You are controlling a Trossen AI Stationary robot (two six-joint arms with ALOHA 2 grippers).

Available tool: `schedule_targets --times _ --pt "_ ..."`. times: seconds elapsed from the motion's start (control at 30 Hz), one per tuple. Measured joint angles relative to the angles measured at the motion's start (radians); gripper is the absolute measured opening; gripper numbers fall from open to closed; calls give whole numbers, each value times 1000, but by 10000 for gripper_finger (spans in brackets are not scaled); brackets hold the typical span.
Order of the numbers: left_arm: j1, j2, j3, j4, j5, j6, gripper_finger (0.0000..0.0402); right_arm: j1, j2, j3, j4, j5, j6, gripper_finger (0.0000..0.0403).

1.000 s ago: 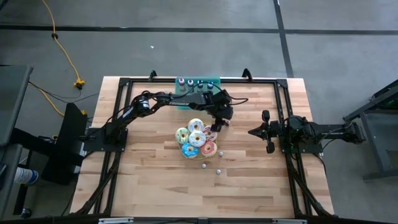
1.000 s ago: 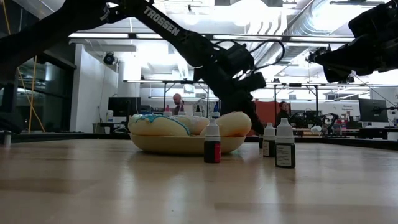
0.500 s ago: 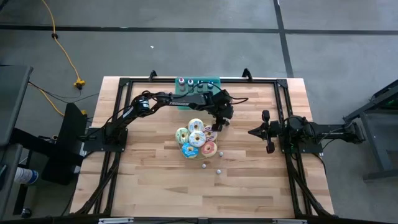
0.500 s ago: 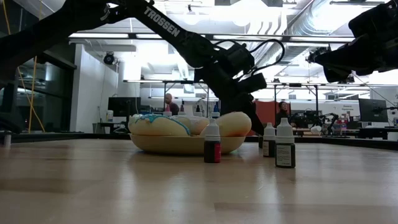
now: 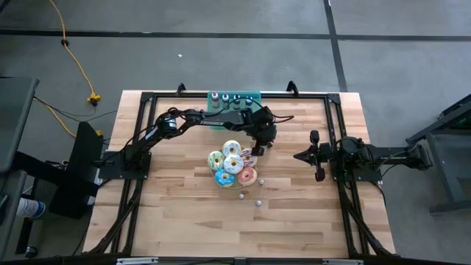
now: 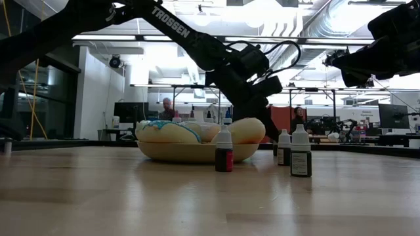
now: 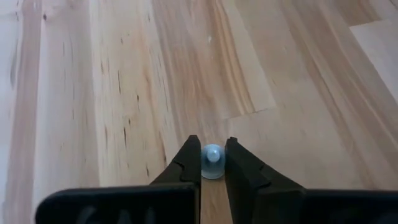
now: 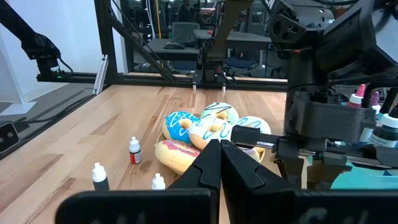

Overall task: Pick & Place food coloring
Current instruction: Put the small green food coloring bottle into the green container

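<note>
Just right of centre in the high view, beside the plate of frosted donuts point(image 5: 232, 165), the left gripper point(image 7: 211, 163) is pinched around a tiny pale-capped food coloring bottle point(image 7: 212, 158), which is best lifted straight up so nothing nearby is knocked.

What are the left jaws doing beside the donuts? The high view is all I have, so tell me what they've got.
Observer: In the left wrist view, the left jaws are closed on a food coloring bottle, pressing its pale cap from both sides.
Operator: Report the loose bottles near the table's front.
Observer: The low view shows three standing upright: a red-filled bottle, a small dark bottle and a taller dark bottle.
Operator: Check the right jaws.
Observer: In the right wrist view, the right jaws are shut with nothing between them.
</note>
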Motion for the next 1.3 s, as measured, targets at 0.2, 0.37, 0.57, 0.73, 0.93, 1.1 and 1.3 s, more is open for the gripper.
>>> schedule_targets --times 0.2,0.37,0.57,0.73,0.93,1.1,1.3 --pt "0 0 36 -55 -9 -105 29 0 0 0 0 0 0 0" --pt "0 2 129 -124 -17 -182 29 0 0 0 0 0 0 0" --pt "0 1 256 -287 -107 -338 29 0 0 0 0 0 0 0" --pt "3 1 339 -428 -153 -503 29 0 0 0 0 0 0 0" --pt "18 0 375 -514 -128 -683 29 0 0 0 0 0 0 0" --pt "30 -12 375 -559 -207 -765 29 0 0 0 0 0 0 0" --pt "53 -65 373 -615 -323 -761 29 0 0 0 0 0 0 0"
